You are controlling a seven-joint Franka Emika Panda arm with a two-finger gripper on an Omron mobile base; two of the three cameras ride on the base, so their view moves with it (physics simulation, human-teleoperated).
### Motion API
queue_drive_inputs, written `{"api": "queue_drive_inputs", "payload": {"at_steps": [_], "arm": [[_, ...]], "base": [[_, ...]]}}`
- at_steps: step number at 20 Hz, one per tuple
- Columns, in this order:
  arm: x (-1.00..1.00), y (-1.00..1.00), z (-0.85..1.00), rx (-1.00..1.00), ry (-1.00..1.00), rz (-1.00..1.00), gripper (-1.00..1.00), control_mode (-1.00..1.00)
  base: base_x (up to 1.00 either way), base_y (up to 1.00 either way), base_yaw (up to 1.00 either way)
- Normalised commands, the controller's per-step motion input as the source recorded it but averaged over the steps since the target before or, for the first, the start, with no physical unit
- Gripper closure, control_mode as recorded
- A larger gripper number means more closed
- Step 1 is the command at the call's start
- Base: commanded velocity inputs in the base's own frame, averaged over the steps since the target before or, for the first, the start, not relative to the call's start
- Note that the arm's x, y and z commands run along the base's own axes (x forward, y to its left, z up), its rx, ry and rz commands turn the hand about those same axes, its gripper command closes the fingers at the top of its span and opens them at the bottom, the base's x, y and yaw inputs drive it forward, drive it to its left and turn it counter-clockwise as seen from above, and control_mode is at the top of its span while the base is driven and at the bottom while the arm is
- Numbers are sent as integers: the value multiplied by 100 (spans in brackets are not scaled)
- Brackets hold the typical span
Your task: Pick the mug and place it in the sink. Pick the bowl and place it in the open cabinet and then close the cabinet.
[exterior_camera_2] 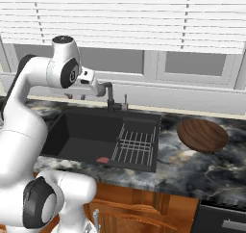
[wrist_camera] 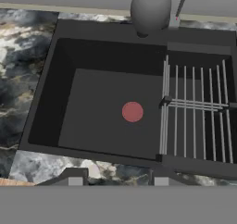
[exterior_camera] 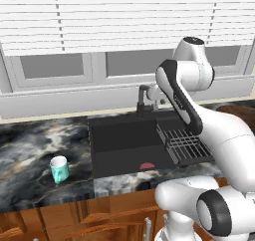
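The claw (wrist_camera: 115,180), half parted and grasping nothing, hangs above the sink (exterior_camera: 119,145), while the mug (exterior_camera: 59,169) stands upright on the surface (exterior_camera: 30,150) well off to its left.

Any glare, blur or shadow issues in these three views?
Left base view: flat even light, soft low-detail render, mug readable. Right base view: no glare, bowl crisp against counter. Hand view: faucet looms large and featureless up close, sink walls dark but rack bars distinct.
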Motion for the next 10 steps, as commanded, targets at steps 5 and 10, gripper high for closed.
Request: {"api": "queue_drive_inputs", "payload": {"at_steps": [5,10], "arm": [[-22,10,0,3,-1,0,-100,-100],[-55,45,-3,1,-5,-3,-100,-100]], "base": [[0,0,0],[0,0,0]]}}
